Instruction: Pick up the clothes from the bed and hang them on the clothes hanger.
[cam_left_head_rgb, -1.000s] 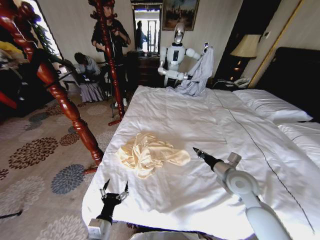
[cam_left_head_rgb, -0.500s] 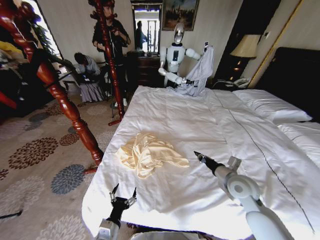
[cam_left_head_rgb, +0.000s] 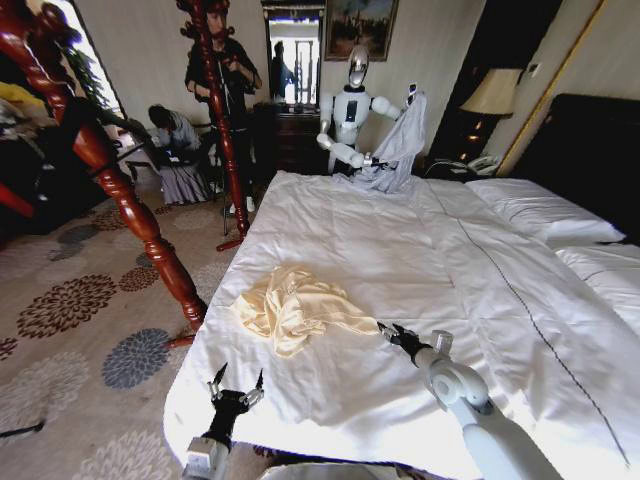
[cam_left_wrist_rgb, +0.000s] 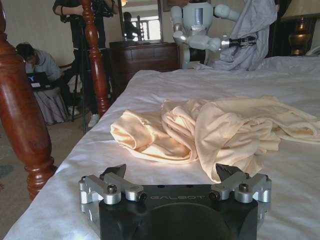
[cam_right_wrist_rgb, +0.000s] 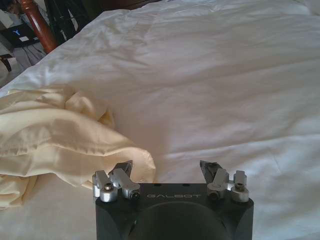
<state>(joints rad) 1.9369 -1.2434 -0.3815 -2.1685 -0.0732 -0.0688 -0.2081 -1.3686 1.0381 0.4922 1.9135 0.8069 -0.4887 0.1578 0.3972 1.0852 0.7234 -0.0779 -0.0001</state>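
**Two open grippers beside a soft yellow heap**

The right gripper (cam_left_head_rgb: 392, 335) has its fingers spread apart, low over the bed (cam_left_head_rgb: 420, 250), just beside the pointed end of the clothes (cam_left_head_rgb: 295, 305). The left gripper (cam_left_head_rgb: 234, 387) waits spread open near the bed's front edge. The clothes lie in a crumpled pile on the white cover. They look thin, light and slippery, so they will likely flop and slide. That near corner looks like a good place to pinch. The cover is soft and wrinkly. A red wooden post (cam_left_head_rgb: 120, 190) stands by the flowery carpet.
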